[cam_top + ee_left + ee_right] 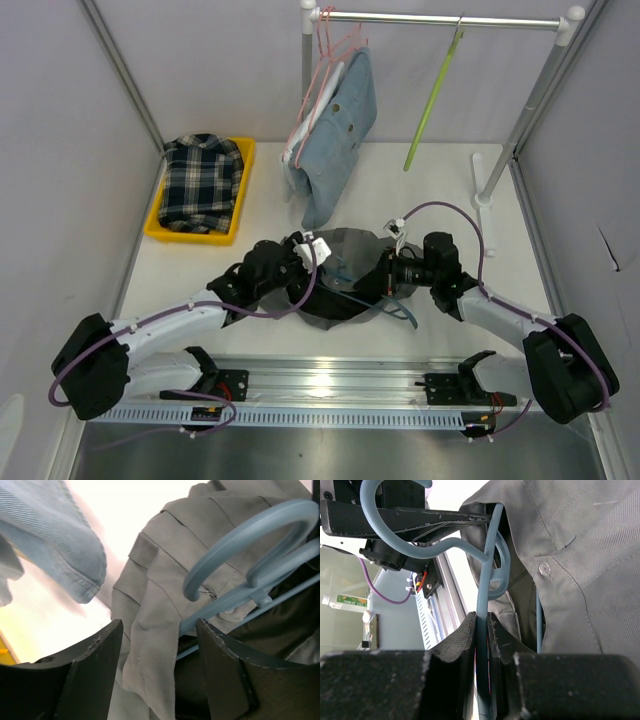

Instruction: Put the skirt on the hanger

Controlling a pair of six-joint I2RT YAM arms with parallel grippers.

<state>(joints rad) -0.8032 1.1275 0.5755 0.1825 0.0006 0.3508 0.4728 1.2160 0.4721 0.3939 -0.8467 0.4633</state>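
**Top view.** The skirt (350, 255), dark grey, lies bunched at the middle of the table (440, 200), between my two wrists and not far from the base rail (330, 385). My left gripper (157, 665) meets it from the left and my right gripper (481, 635) from the right. The two heads nearly face each other across the cloth.

**Left wrist view.** My left jaws stand wide apart. A pleated fold of skirt and a thin bar of the blue hanger (250, 550) pass through the gap. Neither finger (85, 680) visibly presses on them (so nothing is gripped here). The hanger's hook curves just beyond the right finger and sticks out clear of the cloth.

**Right wrist view.** My right jaws are closed on a thin hanger rod, which runs straight up out of the pinch. The skirt's buttoned waistband lies just to the right of the rod.

**Surroundings, top view.**
- Open tabletop shows behind the skirt as far as the rack (440, 18).
- A denim garment (345, 120) hangs with pink hangers (325, 50) at the rack's left end, its hem near the skirt's far edge.
- A green hanger (432, 95) hangs towards the right.
- A yellow bin (246, 190) holding a plaid shirt (203, 180) sits at the far left, well apart from the skirt.
- Walls close both sides. The widest room lies on the right half, between the green hanger and the rack's right upright.
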